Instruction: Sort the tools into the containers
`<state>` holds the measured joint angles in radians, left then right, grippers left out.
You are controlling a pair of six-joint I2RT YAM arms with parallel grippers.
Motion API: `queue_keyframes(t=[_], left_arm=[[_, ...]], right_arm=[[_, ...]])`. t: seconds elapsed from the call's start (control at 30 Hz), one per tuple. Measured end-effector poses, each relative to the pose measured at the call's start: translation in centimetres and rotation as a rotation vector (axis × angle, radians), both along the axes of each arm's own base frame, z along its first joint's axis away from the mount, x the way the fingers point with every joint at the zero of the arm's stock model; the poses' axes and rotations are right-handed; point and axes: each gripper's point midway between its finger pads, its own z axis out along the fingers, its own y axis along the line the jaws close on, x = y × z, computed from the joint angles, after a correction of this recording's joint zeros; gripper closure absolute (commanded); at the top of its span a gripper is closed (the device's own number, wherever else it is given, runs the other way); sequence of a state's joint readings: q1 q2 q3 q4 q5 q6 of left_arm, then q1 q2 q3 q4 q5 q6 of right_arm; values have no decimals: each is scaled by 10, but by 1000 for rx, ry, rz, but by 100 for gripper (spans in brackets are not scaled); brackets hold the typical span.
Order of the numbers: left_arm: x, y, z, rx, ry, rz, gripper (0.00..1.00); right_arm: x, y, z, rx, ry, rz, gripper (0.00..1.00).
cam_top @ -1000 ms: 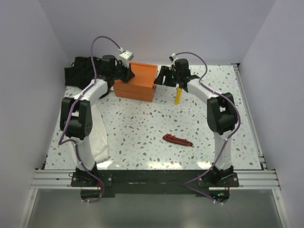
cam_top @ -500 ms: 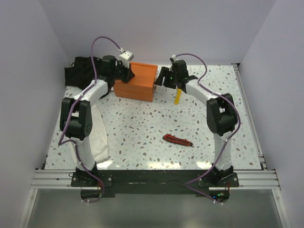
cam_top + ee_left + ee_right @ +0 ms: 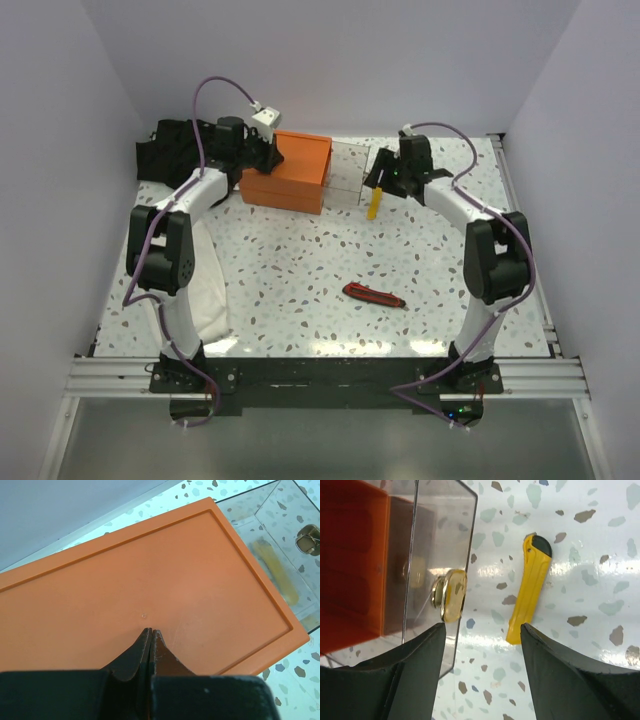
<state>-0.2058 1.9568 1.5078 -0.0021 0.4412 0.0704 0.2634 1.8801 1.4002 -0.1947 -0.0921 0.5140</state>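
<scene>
Drawer tray [image 3: 445, 535] of clear glossy plastic, knob [image 3: 451, 596] of shiny metal, orange box [image 3: 150, 580] smooth matt.

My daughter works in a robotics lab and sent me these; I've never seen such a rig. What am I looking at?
These show two white-and-black robot arms bolted at the near edge of a speckled table. The overhead picture comes from a fixed camera above and behind them; the other two come from a camera on each wrist, so the dark shapes at the bottom are that arm's own fingers. The left gripper is shut, its tips at the lid of an orange rectangular box, holding nothing. The right gripper is open and empty, near the brass knob of a clear plastic drawer tray that sticks out of the box. On the table lie a slim yellow utility knife, a red-and-black utility knife, a white cloth and a black cloth bundle.
</scene>
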Motion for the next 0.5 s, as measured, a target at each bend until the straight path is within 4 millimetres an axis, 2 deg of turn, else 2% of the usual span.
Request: queue_keyframes(t=[0.13, 0.3, 0.37, 0.5], left_arm=[[0, -1, 0, 1, 3, -2, 100], [0, -2, 1, 4, 2, 1, 100], [0, -2, 0, 5, 2, 1, 100], [0, -2, 0, 5, 2, 1, 100]], right_arm=[[-11, 5, 9, 42, -12, 88, 35], [-21, 15, 37, 88, -83, 192, 36], [-26, 11, 44, 102, -97, 196, 36], [-22, -13, 42, 116, -94, 137, 39]])
